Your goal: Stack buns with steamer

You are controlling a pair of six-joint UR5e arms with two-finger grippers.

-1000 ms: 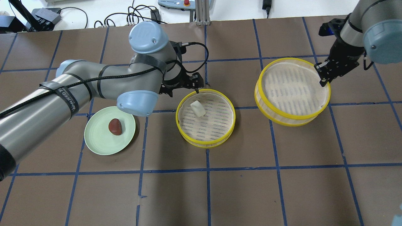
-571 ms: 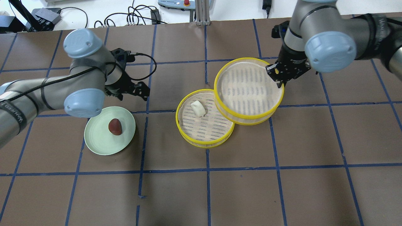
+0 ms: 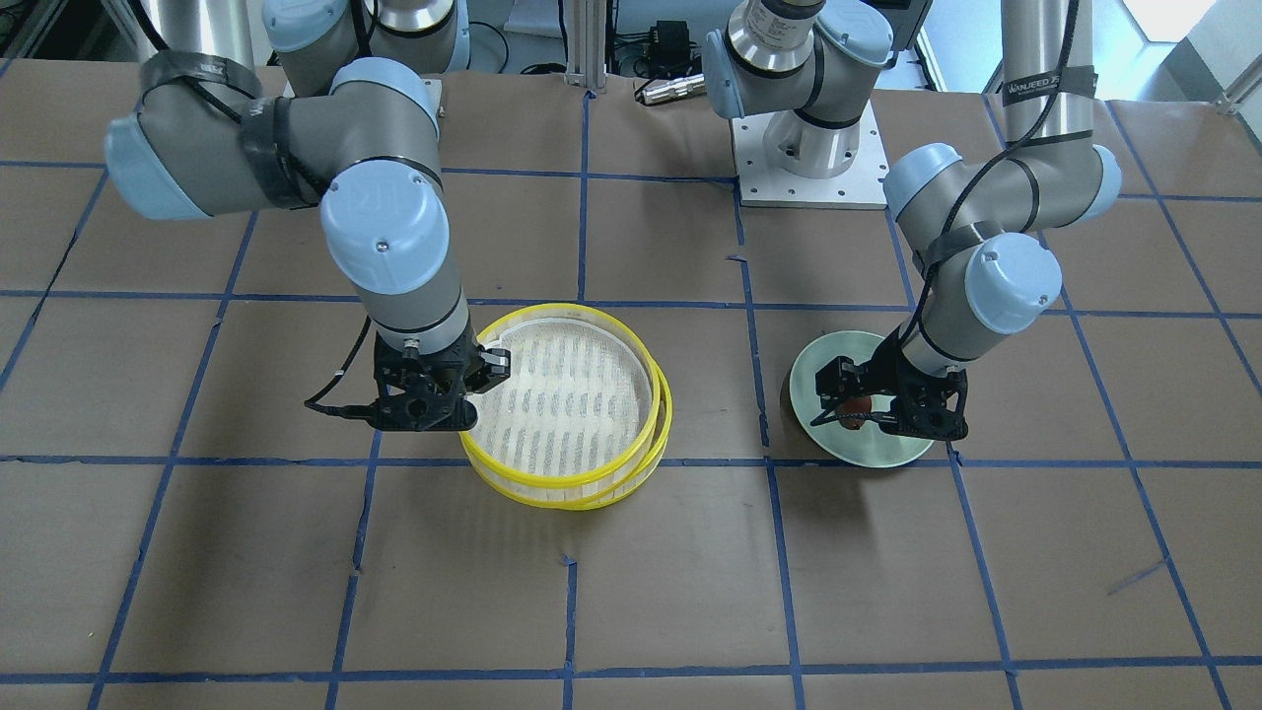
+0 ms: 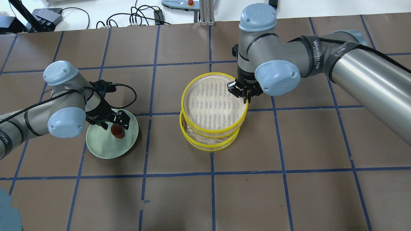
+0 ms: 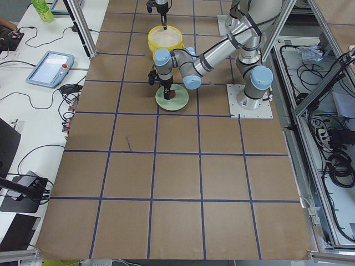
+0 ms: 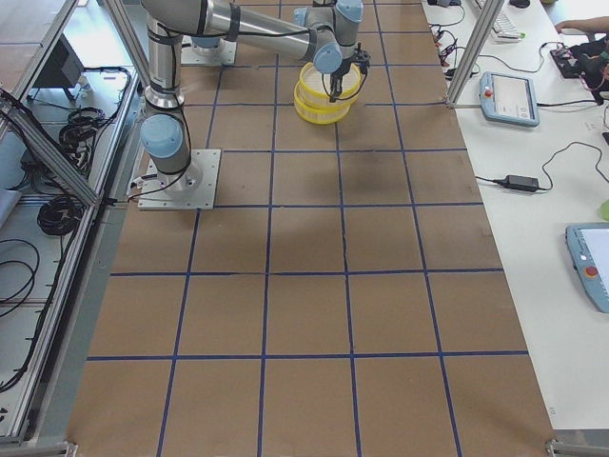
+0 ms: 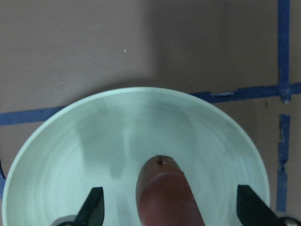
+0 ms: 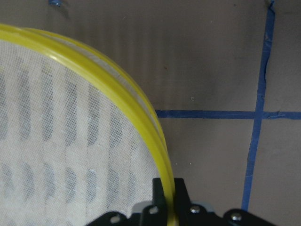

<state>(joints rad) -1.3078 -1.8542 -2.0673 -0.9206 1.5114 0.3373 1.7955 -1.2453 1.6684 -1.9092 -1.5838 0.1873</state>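
My right gripper (image 4: 244, 93) is shut on the rim of a yellow-rimmed steamer tray (image 4: 213, 102). It holds this tray over a second steamer tray (image 4: 208, 146), slightly offset from it. I cannot tell whether the two trays touch. The right wrist view shows the pinched rim (image 8: 117, 84). The white bun is hidden under the upper tray. The reddish-brown bun (image 4: 117, 131) lies on a pale green plate (image 4: 102, 144). My left gripper (image 4: 117, 123) is open and low over the plate. In the left wrist view the bun (image 7: 167, 193) sits between the two fingers (image 7: 92, 207).
The table is brown paper with a blue tape grid. Cables and devices lie beyond the far edge (image 4: 144, 16). The robot's base plate (image 3: 808, 158) is at the near side. A tablet (image 6: 514, 95) and an operator's hand show off the table.
My right arm carried the steamer tray from the right over the other tray, covering the white bun. My left arm left that tray and lowered its open gripper around the brown bun.
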